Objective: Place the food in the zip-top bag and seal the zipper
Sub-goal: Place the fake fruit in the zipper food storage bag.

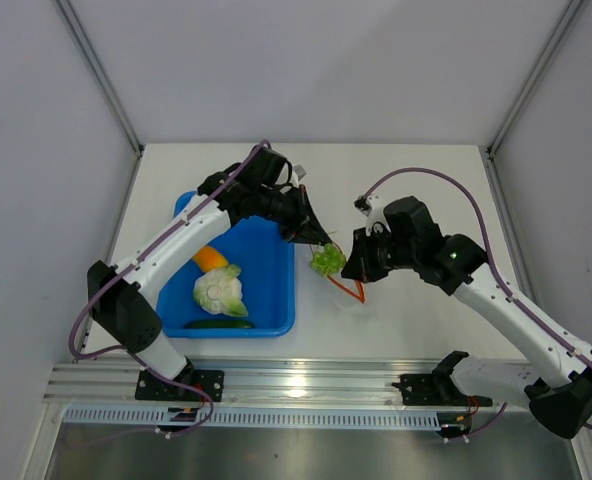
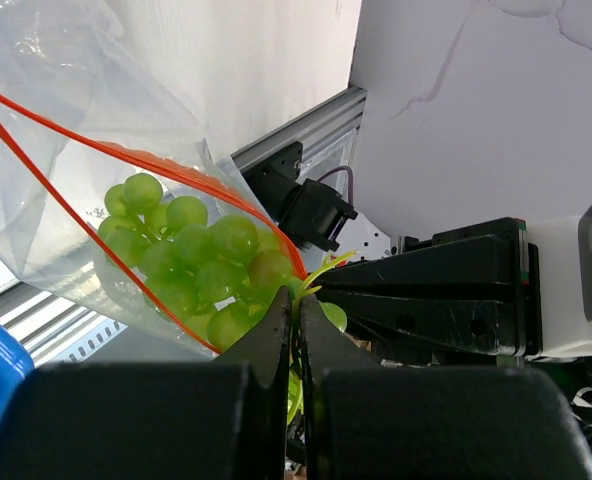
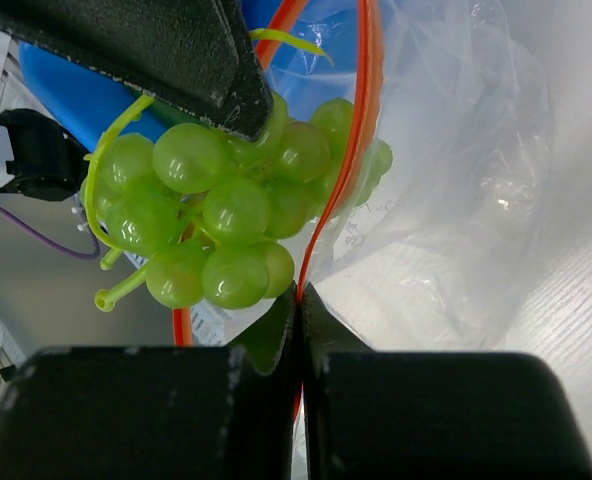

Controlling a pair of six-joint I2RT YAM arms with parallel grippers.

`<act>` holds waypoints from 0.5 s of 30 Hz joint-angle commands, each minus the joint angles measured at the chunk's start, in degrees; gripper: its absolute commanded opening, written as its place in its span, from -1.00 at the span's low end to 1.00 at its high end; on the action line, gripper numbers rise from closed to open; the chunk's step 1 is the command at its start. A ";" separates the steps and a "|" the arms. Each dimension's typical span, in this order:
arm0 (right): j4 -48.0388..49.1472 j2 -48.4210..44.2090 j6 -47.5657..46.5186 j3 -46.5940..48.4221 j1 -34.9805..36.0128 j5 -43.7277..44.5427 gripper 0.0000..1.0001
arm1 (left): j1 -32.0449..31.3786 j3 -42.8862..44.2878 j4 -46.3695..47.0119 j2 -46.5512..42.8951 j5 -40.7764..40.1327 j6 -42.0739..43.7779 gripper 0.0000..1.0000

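Observation:
My left gripper (image 2: pixel 298 298) is shut on the thin stem of the green grape bunch (image 2: pixel 191 265), which hangs at the mouth of the clear zip-top bag (image 2: pixel 66 180). My right gripper (image 3: pixel 299 292) is shut on the bag's rim, pinching the orange-red zipper (image 3: pixel 351 170). The grapes (image 3: pixel 216 200) sit just left of that strip, under the left gripper's black finger (image 3: pixel 176 50). From above, both grippers meet right of the tray, the left (image 1: pixel 316 240) over the grapes (image 1: pixel 327 260) and the right (image 1: pixel 354 272) beside them. An orange-yellow fruit (image 1: pixel 209 257), a cauliflower and a cucumber (image 1: pixel 219 324) lie in the tray.
The blue tray (image 1: pixel 276 290) stands on the white table, left of the bag. The aluminium frame rail (image 1: pixel 296 385) runs along the near edge between the arm bases. Grey walls close in the left, right and far sides.

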 commanded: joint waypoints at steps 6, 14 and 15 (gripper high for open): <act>0.92 -0.27 -1.49 -0.69 2.48 2.37 -1.00 | -0.42 -0.96 -1.50 1.16 -1.99 -2.55 -0.99; 1.45 -0.71 -1.23 -2.19 3.71 3.43 -1.00 | -0.42 -2.10 -1.49 3.18 -2.60 -2.90 -0.99; 1.54 -0.79 -1.23 -2.45 3.98 3.60 -1.00 | -0.42 -2.63 -1.40 3.35 -2.60 -2.99 -0.99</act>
